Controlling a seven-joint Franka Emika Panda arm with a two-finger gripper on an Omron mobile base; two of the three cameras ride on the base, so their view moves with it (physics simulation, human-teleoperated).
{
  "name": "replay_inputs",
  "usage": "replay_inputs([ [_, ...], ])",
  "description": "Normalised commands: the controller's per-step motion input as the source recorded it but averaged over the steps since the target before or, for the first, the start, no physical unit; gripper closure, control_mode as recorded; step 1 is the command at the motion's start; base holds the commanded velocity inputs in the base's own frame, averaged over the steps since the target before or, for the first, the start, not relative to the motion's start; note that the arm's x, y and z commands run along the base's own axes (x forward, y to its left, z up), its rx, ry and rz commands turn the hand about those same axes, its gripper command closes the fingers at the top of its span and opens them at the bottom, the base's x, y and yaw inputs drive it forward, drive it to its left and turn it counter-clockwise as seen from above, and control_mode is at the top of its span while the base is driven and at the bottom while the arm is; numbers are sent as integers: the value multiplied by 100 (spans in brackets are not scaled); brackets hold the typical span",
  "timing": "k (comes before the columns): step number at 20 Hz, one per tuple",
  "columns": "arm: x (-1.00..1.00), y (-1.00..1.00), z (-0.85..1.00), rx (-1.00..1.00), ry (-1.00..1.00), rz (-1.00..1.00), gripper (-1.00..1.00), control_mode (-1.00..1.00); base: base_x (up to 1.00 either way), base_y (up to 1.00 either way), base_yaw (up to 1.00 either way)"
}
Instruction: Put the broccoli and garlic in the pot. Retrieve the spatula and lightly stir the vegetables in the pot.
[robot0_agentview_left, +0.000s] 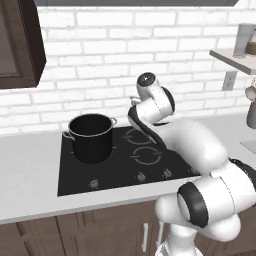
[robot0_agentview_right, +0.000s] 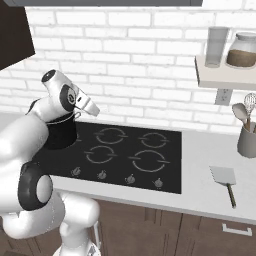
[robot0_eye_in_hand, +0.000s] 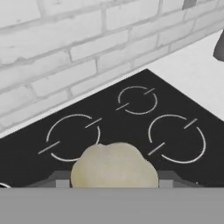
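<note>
One garlic (robot0_eye_in_hand: 113, 166) sits pinched in our hand (robot0_eye_in_hand: 113, 181) (over the hob); the pot (robot0_agentview_left: 91, 137) lies to its left.

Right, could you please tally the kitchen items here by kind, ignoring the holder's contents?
Black cylindrical stockpot: 1
Pale lumpy garlic bulb: 1
Flat silvery spatula: 1
Grey utensil holder: 1
Tall greyish tumbler: 1
Brown-filled glass jar: 1
Total: 6
</note>
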Motion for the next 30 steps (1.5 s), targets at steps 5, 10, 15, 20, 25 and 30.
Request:
replay_inputs([
  [5,25,100,6,1,19,6,100,-100,0,0,0],
  [10,26,100,-9,6,25,9,100,-100,0,0,0],
  [15,22,90,-19,9,17,9,100,-100,0,0,0],
  [20,56,57,-56,9,11,5,100,-100,0,0,0],
  [25,83,40,-62,5,6,0,100,-100,0,0,0],
  [30,49,44,-51,1,13,0,100,-100,0,0,0],
])
